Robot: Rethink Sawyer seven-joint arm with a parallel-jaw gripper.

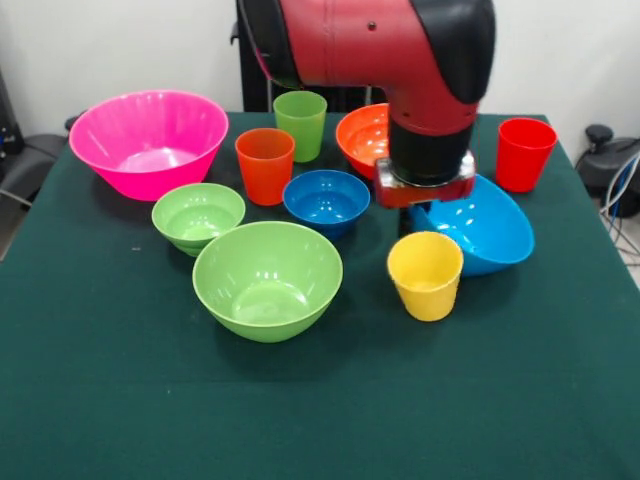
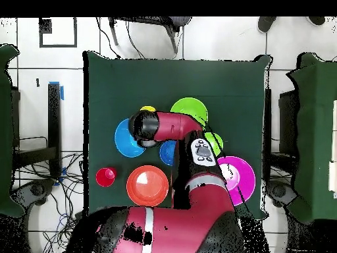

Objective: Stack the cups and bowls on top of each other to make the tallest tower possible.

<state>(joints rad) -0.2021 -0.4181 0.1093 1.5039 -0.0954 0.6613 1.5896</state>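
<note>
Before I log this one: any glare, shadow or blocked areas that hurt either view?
Front view: soft even light, faint highlights inside the pink bowl and large green bowl, short shadows; the arm hides part of the orange bowl. Overhead view: the arm covers most of the table's middle, so several cups are hidden.

Six bowls: pink [image 1: 148, 142], far left; small green [image 1: 197, 215]; large green [image 1: 267, 279], nearest; dark blue [image 1: 326, 198]; orange [image 1: 365, 138], far, partly behind the arm; light blue [image 1: 478, 234], tilted, right. Four cups: green [image 1: 300, 125], orange [image 1: 265, 165], yellow [image 1: 425, 275], red [image 1: 524, 153]. One arm [image 1: 400, 50]. Possibly more hidden behind it; cannot tell.
</note>
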